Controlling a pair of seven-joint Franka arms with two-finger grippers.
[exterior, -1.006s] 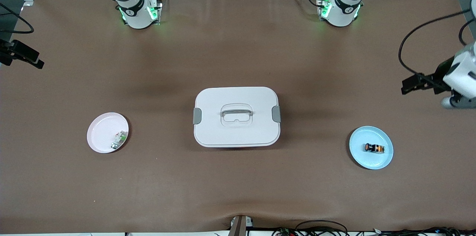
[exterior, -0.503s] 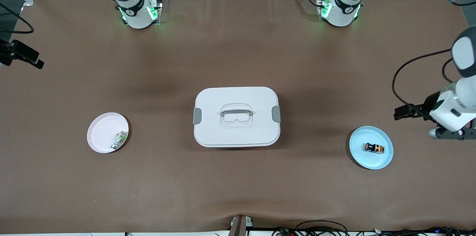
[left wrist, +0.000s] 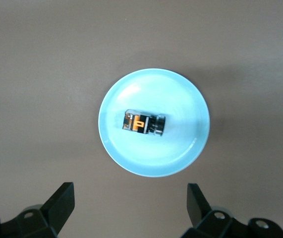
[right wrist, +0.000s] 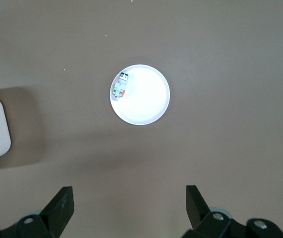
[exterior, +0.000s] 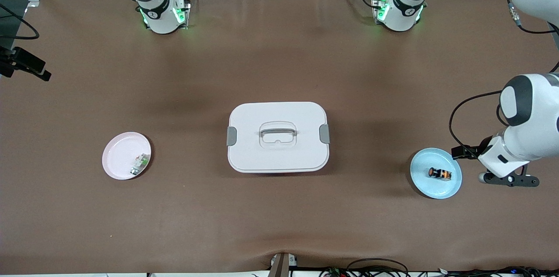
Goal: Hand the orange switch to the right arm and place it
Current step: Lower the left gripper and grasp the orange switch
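Swinging in from the table's edge, the left arm is now hanging beside the blue plate (exterior: 450, 185), where a second ago it was farther from the front camera; nothing else has shifted. Nearest the front camera, the orange switch (exterior: 439, 173) is lying on its side in that plate, at the left arm's end of the table. The left gripper (left wrist: 130, 210) is hovering over bare table just beside the plate, fingers spread wide and holding nothing. No readable writing is showing on the switch.

At the right arm's end, a pink plate (exterior: 118, 154) is holding a small green-and-white part (exterior: 139, 164). Between the plates a closed white box (exterior: 277, 137) is sitting. The right gripper (right wrist: 130, 210) is waiting high over the table near the pink plate, fingers wide, empty.
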